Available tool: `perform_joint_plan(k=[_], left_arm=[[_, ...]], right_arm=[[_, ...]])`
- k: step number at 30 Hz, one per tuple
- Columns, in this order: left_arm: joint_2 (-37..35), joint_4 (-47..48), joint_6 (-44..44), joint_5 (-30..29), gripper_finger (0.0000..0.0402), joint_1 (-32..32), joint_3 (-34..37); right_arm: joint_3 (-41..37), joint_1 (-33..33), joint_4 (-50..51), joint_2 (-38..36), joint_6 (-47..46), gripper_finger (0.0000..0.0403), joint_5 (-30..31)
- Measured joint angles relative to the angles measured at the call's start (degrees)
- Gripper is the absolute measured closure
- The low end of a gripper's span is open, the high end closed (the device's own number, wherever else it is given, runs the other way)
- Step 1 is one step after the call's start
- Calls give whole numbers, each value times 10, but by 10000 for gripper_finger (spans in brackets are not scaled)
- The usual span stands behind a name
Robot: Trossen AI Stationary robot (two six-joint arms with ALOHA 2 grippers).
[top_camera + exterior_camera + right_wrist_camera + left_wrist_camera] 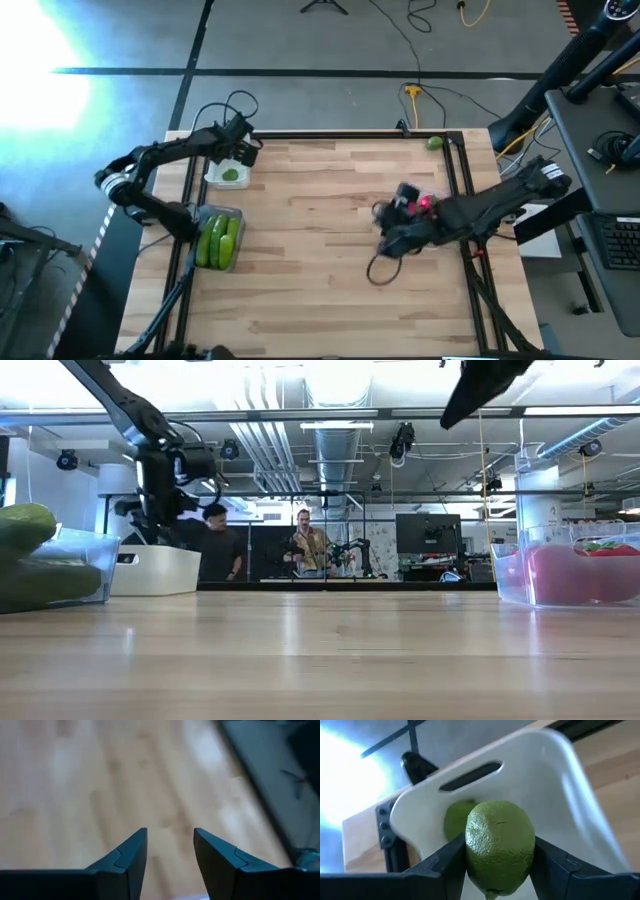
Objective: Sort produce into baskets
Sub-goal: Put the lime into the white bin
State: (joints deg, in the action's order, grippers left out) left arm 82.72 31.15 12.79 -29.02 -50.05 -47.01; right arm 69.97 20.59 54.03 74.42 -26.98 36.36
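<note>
Lime (499, 847) clamped between left gripper (500, 862) fingers, right above white tray (555, 785) at table's far left; another lime (456, 819) already lies in tray. Clear tub (219, 240) with cucumbers (218, 243) sits just nearer, cucumbers lengthwise along the left edge. Right gripper (170, 851) narrowly open, holding nothing, over bare wood beside tomato tub (565, 572). Stray lime (434, 143) at far right table edge. People (222, 550) in room behind
</note>
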Motion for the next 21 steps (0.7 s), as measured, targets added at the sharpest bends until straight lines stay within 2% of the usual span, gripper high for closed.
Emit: perform_joint_plan(k=[4, 12, 16, 21], left_arm=[[52, -7, -9, 0, 235, 0, -28], [120, 1, -34, -26, 218, 0, -49], [122, 5, -35, -51, 203, 1, -49], [100, 26, -34, -50, 184, 10, -48]], right_arm=[[0, -51, 1, -47, 6, 234, 40], [0, -235, 31, -64, 6, 194, 29], [0, -330, 36, -55, 5, 167, 8], [0, -394, 36, -50, 9, 138, 7]])
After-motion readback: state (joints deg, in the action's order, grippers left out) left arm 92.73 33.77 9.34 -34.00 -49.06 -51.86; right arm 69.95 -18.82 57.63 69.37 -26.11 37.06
